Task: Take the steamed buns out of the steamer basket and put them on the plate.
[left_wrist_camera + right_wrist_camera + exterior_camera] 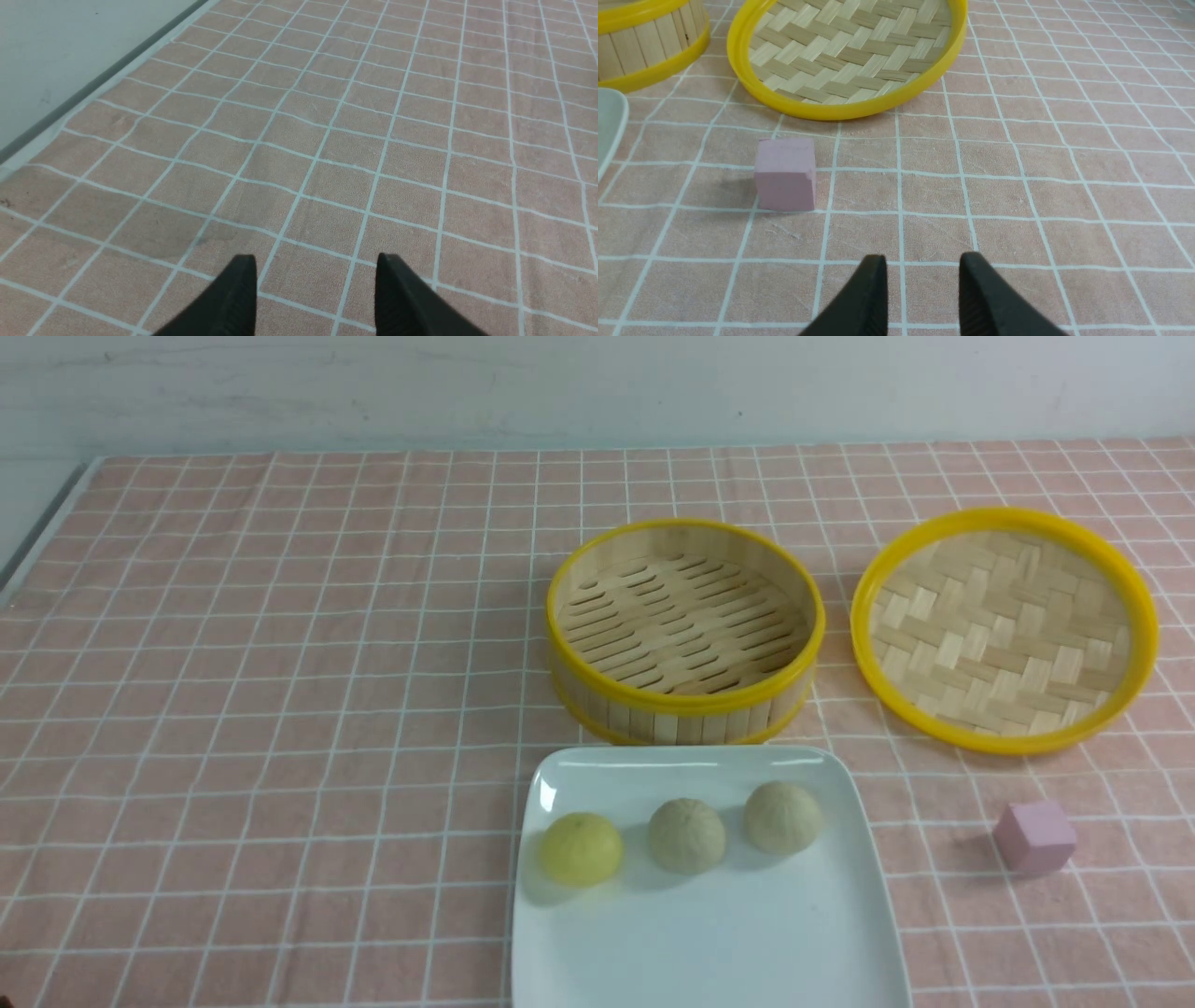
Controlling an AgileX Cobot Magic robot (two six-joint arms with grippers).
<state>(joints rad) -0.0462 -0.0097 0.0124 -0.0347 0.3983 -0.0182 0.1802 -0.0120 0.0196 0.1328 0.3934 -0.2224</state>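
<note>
Three round, faintly pleated steamed buns (686, 835) are being borne by the glossy square plate (709, 943), at six o'clock from the slatted bamboo steamer basket (684, 627) (emptied); the left gripper (316, 270) and right gripper (923, 268) are being held apart, nothing between them.

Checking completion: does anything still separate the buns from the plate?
No. All three steamed buns already sit on the plate; the steamer basket is empty, and nothing lies between them.

White wall (597, 383) (plain) behind checked tablecloth (280, 709).
</note>
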